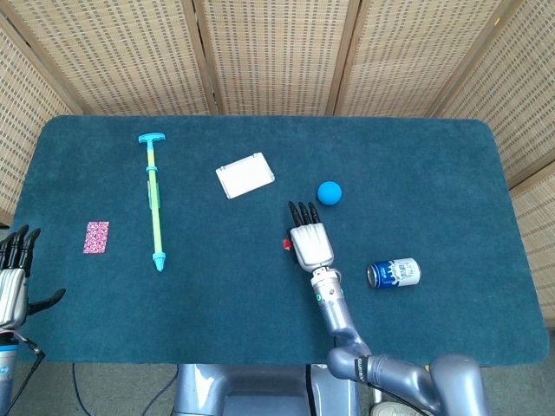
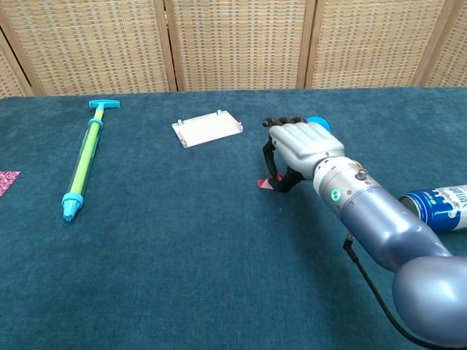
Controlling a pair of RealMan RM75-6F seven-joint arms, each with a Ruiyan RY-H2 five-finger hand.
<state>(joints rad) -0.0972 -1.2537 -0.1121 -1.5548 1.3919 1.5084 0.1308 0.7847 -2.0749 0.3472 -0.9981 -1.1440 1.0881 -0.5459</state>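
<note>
My right hand (image 1: 310, 243) (image 2: 300, 149) hovers over the middle of the dark blue table (image 1: 434, 165), fingers curled down. It pinches a small red object (image 1: 285, 243) (image 2: 263, 183) between thumb and fingers, and most of that object is hidden under the hand. A blue ball (image 1: 329, 192) (image 2: 319, 122) lies just beyond the hand, partly covered by it in the chest view. My left hand (image 1: 13, 276) hangs off the table's near left corner with its fingers spread and nothing in it; the chest view does not show it.
A blue-and-white can (image 1: 394, 272) (image 2: 439, 204) lies on its side to the right. A white rectangular tray (image 1: 245, 175) (image 2: 208, 127) sits further back. A green and cyan syringe-like pump (image 1: 154, 200) (image 2: 85, 160) and a pink patterned card (image 1: 96, 237) lie on the left.
</note>
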